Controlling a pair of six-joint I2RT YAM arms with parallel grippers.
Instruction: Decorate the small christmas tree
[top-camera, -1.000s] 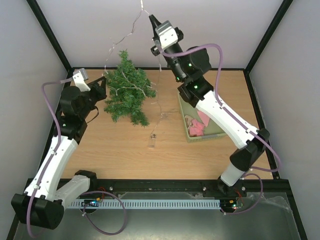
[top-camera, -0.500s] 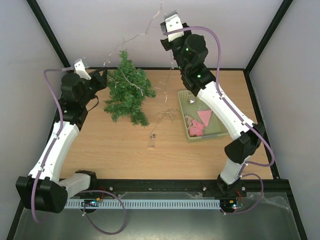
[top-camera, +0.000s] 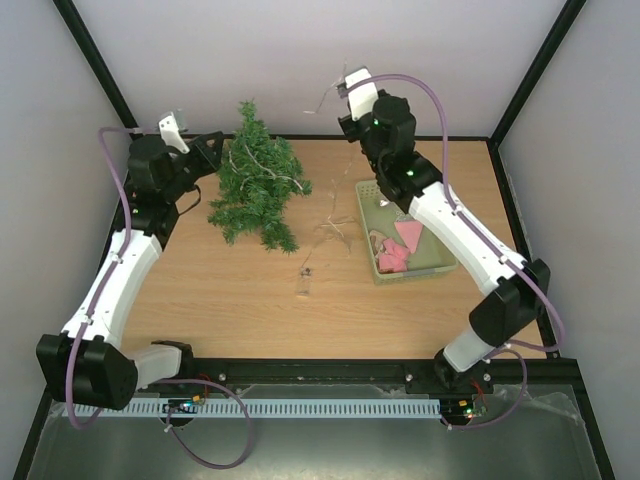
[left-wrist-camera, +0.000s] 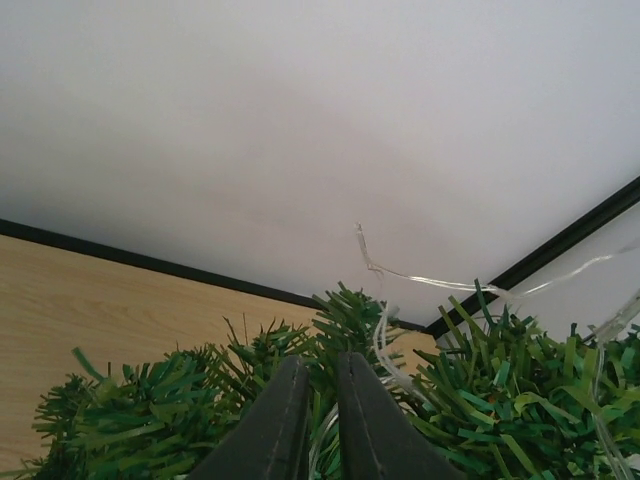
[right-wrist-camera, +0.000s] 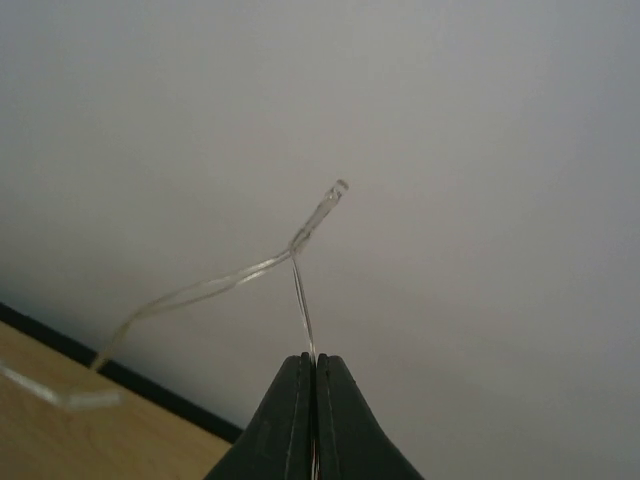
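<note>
The small christmas tree (top-camera: 258, 190) sits on the table (top-camera: 230, 300). At its left edge the left gripper (left-wrist-camera: 318, 365) is buried in needles, its fingers a sliver apart around a pale strand; I cannot tell whether they grip it. Right of the tree, the raised right gripper (right-wrist-camera: 315, 358) is clamped on a clear light string (right-wrist-camera: 300, 240) that drapes over the branches. A pale green basket (top-camera: 420, 272) lies further right.

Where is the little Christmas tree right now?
In the top view, the tree is at the far left of the table, right by the left gripper and left of the green basket.
</note>
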